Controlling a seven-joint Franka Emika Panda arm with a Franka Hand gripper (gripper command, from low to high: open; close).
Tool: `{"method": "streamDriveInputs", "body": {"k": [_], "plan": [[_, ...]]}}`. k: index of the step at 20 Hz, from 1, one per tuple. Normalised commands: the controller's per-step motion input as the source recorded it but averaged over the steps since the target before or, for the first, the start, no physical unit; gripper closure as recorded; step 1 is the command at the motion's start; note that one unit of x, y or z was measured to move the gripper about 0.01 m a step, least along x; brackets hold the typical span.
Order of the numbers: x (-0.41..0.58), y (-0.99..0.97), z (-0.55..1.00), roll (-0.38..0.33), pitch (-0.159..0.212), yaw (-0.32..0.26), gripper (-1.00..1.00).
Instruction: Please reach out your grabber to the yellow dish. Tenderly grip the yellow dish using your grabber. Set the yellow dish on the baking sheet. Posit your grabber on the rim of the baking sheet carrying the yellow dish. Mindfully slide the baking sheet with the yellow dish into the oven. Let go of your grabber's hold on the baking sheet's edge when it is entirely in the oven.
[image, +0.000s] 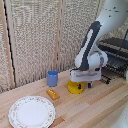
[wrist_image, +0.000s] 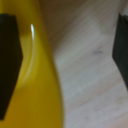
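The yellow dish (image: 74, 88) sits on the wooden table, under my arm. My grabber (image: 84, 85) is lowered onto its side nearer the exterior view's right. In the wrist view the dish's rim (wrist_image: 30, 75) runs between the two dark fingers (wrist_image: 7, 55). One finger is over the dish and the other over bare wood. The grabber (wrist_image: 64, 55) is open and holds nothing. The oven (image: 118, 46) stands at the exterior view's right, with the wire baking sheet (image: 116, 63) sticking out of its front.
A blue cup (image: 52, 78) stands just beside the dish toward the exterior view's left. A small orange-yellow block (image: 52, 93) lies in front of the cup. A large white patterned plate (image: 31, 111) lies at the near left. A woven screen stands behind the table.
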Motion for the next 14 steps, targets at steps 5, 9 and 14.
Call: {"method": "streamDriveInputs", "body": {"k": [5,9,14], "plan": [[0.468,0.29,-0.13,-0.069,-0.01,-0.014,1.0],[0.516,0.06,0.22,0.0,-0.026,-0.188,1.0],[0.217,0.02,0.64,-0.044,0.0,-0.282,1.0]]}}
